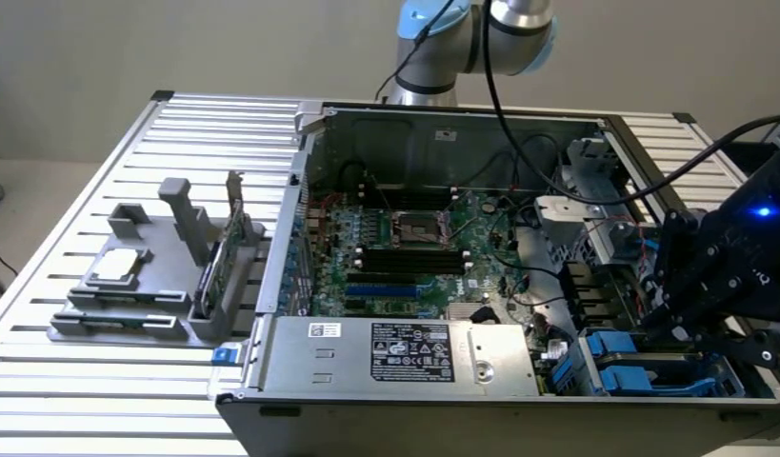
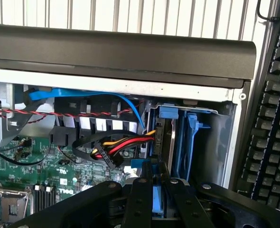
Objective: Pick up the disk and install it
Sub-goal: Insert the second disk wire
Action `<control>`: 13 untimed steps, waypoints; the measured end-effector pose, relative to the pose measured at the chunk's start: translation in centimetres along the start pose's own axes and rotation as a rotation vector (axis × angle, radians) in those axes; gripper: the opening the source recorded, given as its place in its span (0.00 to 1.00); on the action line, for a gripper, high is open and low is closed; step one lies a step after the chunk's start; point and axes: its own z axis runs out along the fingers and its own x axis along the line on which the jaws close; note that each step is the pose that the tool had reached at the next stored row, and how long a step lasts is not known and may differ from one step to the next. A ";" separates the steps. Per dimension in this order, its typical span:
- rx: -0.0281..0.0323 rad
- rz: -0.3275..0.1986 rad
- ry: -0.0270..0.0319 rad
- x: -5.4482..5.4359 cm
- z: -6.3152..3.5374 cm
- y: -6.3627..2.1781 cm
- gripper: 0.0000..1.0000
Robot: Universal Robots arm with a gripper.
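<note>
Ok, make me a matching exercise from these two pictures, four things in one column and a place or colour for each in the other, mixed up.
Things:
1. disk
2. keyboard
3. power supply
4. grey fixture

Descriptions:
A. black, lying outside the case
B. on the slatted table, at the exterior view's left
C. blue-framed, between the gripper's fingers, by the drive bay
D. silver box with a label, at the case's near edge

Pairs: 1-C, 2-A, 3-D, 4-B
</note>
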 end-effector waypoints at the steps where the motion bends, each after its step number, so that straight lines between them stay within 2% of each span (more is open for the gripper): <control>1: -0.0001 0.000 0.0003 0.0 0.02 0.01 0.16; 13: -0.0005 0.000 0.0071 -0.2 0.24 0.12 0.16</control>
